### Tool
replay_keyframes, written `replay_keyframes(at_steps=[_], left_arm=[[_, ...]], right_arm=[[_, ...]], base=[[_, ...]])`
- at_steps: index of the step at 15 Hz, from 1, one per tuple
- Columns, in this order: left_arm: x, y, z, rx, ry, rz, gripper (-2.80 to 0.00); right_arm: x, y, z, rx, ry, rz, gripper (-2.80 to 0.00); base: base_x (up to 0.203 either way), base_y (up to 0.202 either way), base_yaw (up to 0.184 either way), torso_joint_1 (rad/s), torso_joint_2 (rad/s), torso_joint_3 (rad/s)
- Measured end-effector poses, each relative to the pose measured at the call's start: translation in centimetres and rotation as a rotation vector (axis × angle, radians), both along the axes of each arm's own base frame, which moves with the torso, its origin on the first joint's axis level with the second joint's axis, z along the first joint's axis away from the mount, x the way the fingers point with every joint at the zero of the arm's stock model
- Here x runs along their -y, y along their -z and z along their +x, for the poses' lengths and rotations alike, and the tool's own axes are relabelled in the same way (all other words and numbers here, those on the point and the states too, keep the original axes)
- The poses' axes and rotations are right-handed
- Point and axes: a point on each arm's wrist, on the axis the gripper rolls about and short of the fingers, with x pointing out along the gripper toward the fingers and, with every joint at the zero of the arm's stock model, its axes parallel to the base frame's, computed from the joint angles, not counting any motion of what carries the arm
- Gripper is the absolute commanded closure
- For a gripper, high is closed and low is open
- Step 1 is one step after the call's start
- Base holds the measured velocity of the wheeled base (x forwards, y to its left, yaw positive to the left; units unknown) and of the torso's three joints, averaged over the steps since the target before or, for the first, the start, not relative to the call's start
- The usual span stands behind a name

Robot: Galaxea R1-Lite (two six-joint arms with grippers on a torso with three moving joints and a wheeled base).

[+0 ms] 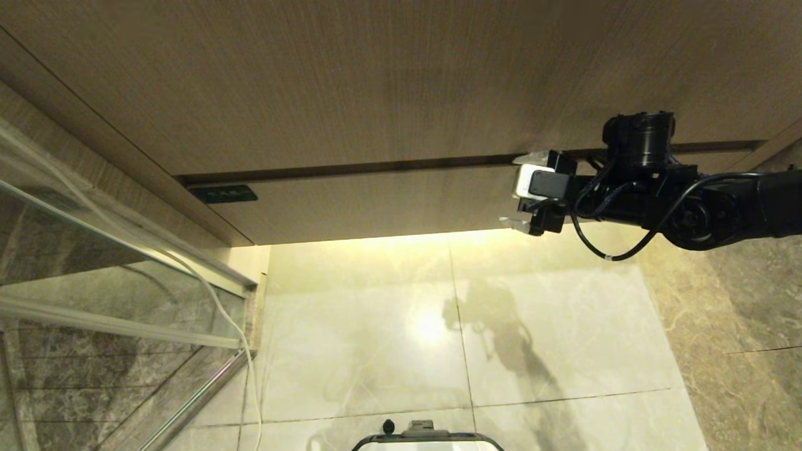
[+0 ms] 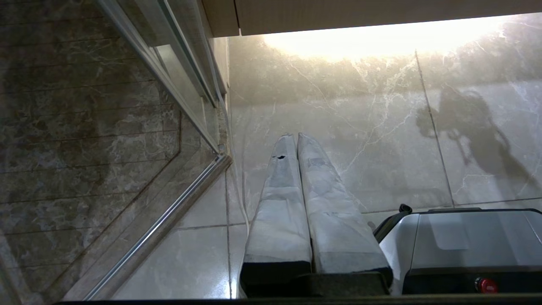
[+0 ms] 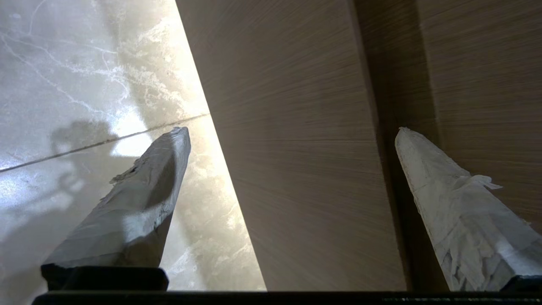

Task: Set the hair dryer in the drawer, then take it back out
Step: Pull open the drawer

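The drawer (image 1: pixel 376 203) is the low light-wood strip under a dark gap, and its flat front stands flush, closed. My right gripper (image 1: pixel 517 188) is open at the drawer's right part. One taped finger (image 1: pixel 531 156) lies at the gap above the front, the other (image 1: pixel 512 223) at its lower edge. In the right wrist view the drawer front (image 3: pixel 305 178) fills the space between the spread fingers of the gripper (image 3: pixel 292 131). The hair dryer is out of view. My left gripper (image 2: pixel 294 136) hangs shut and empty over the floor, beside the robot's base.
A taller wood panel (image 1: pixel 376 81) rises above the drawer. A glass shower screen (image 1: pixel 94 263) with a metal frame stands at the left, a thin white cord (image 1: pixel 233 326) running down beside it. Glossy marble floor (image 1: pixel 376 351) lies below, with the robot's base (image 1: pixel 426 438) at the near edge.
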Motion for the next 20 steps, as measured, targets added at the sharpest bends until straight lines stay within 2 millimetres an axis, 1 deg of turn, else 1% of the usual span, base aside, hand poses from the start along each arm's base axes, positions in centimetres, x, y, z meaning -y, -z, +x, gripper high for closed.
replay_keyframes(at_steps=[9, 15, 20], left_arm=[[0.0, 0.0, 0.0, 0.0, 0.0, 0.0, 0.0], [0.0, 0.0, 0.0, 0.0, 0.0, 0.0, 0.0], [0.0, 0.0, 0.0, 0.0, 0.0, 0.0, 0.0]], right_arm=[[-0.5, 0.6, 1.4, 0.042, 0.003, 0.009, -2.8], [-0.9, 1.3, 3.0, 0.071, 0.042, 0.02, -2.8], [-1.0, 2.6, 3.9, 0.054, 0.048, 0.016, -2.8]], base=[[0.0, 0.0, 0.0, 0.0, 0.0, 0.0], [0.0, 0.0, 0.0, 0.0, 0.0, 0.0], [0.0, 0.0, 0.0, 0.0, 0.0, 0.0]])
